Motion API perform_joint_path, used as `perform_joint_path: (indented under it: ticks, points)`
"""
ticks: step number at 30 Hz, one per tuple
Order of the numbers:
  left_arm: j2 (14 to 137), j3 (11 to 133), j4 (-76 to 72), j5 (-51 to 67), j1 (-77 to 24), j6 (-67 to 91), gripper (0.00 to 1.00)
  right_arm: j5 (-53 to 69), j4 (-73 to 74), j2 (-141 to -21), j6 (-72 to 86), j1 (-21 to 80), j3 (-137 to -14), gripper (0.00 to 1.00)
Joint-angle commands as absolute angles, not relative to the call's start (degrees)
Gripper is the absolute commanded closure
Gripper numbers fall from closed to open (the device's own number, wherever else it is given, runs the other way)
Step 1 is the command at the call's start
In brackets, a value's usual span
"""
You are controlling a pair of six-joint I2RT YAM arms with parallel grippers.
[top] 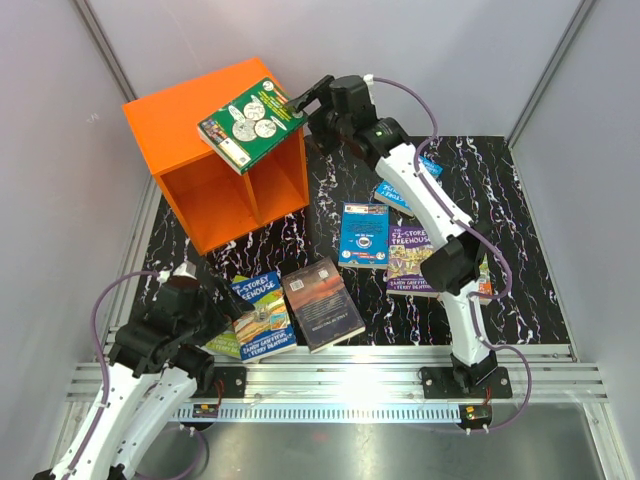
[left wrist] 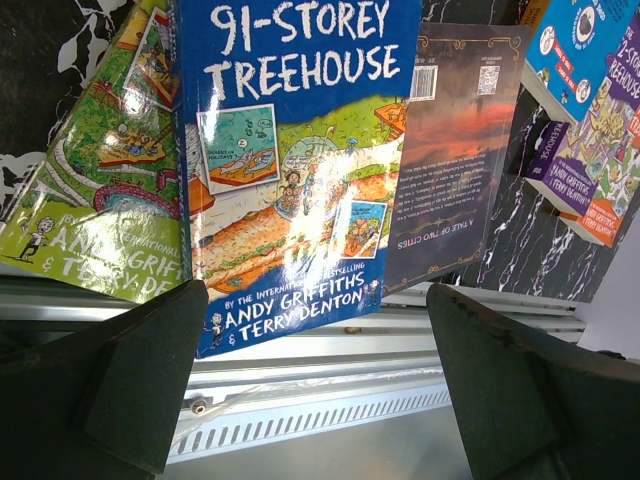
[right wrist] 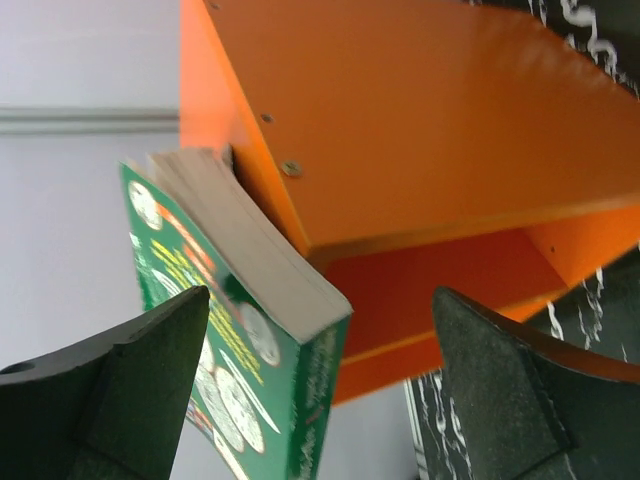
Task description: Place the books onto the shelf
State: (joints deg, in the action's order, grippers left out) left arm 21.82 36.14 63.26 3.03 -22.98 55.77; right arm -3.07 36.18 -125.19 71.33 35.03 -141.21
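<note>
One green book (top: 250, 125) lies tilted on the roof of the orange shelf (top: 165, 120), much of it jutting past the front edge above the right-hand compartment. The right pincer (top: 300, 100) hangs just beside it, jaws spread wide and gripping nothing. From the wrist, the book's page edge shows in the gap between them.

At the near edge of the counter (top: 330, 190), the left pincer (left wrist: 315, 380) hovers just as wide and just as empty over a blue book (left wrist: 300, 170). A dark book (left wrist: 450, 150) lies alongside, and other books (top: 364, 233) are scattered flat further right.

The perch looks precarious. With so little of the cover resting on the shelf, the green book could tip forward and drop to the counter, and a brush from a finger as the right arm backs away would likely be enough to send it. It also sits on top rather than inside a compartment, so it may need placing again.
</note>
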Motion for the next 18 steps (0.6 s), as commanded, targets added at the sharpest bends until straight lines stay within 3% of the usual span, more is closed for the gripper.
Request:
perform_joint_path:
  ticks: [1,6,11,15,17,18]
  points:
    - [21.53,35.60,60.56,3.43,-23.29,56.16,0.01,3.77,33.50,-119.89,69.96,36.21,-137.82,0.00]
    - [21.36,35.16,60.64,3.60,-23.29,56.16,0.01,6.41,33.40,-117.08,66.02,38.84,-135.54,0.00]
    - [20.92,34.89,60.82,3.52,-23.20,56.25,0.01,6.33,22.34,-111.63,66.70,41.92,-125.26,0.01]
    - [21.01,34.98,60.82,3.52,-23.29,56.25,0.01,7.38,21.71,-114.77,67.41,43.68,-128.73,0.00]
    - [21.09,34.98,61.00,3.43,-23.29,56.34,0.01,8.61,21.89,-116.88,67.76,44.03,-131.12,0.05]
    - [21.01,35.15,61.00,3.43,-23.29,56.25,0.01,9.14,21.54,-118.72,67.85,44.38,-132.87,0.14]
